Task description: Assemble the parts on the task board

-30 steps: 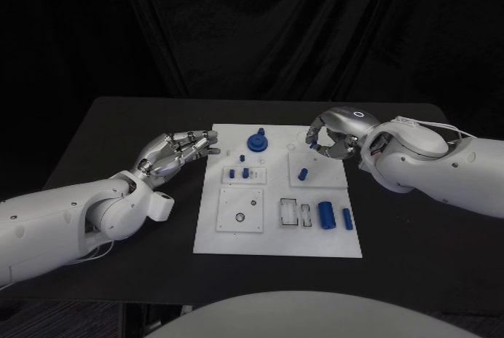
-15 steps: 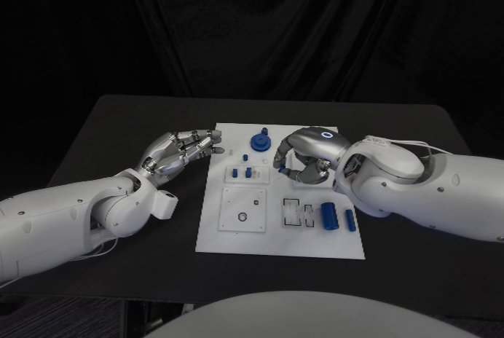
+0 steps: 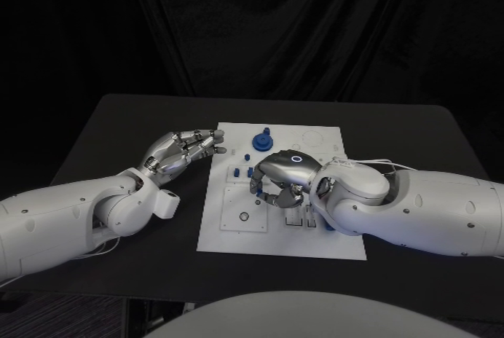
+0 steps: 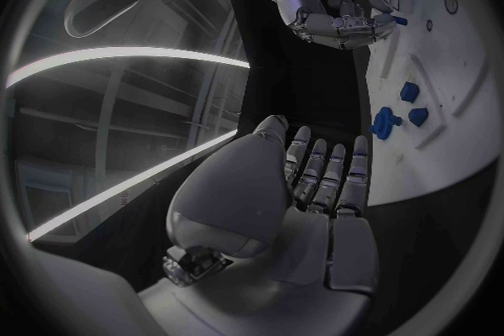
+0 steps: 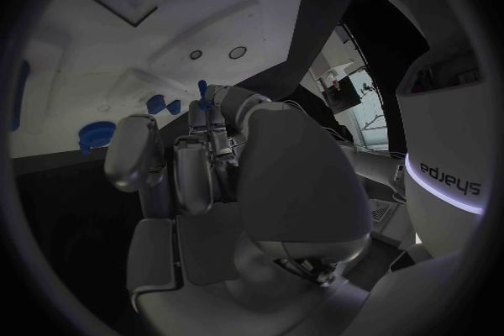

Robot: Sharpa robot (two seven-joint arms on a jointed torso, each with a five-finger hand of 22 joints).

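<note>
From the head camera I see the white board (image 3: 282, 236) at frame centre on the black worktop (image 3: 420, 134). My right robot hand (image 3: 277, 185) sits over the board's middle, fingers curled; it holds a small blue peg. My left robot hand (image 3: 187, 150) hovers at the board's left edge, empty, fingers loosely bent. A round blue part (image 3: 261, 140) stands near the board's top.

On the left wrist camera, the left robot hand (image 4: 320, 176) is empty, fingers together.

On the right wrist camera, the right robot hand (image 5: 194, 160) pinches a small blue peg (image 5: 202, 89) at its fingertips.
</note>
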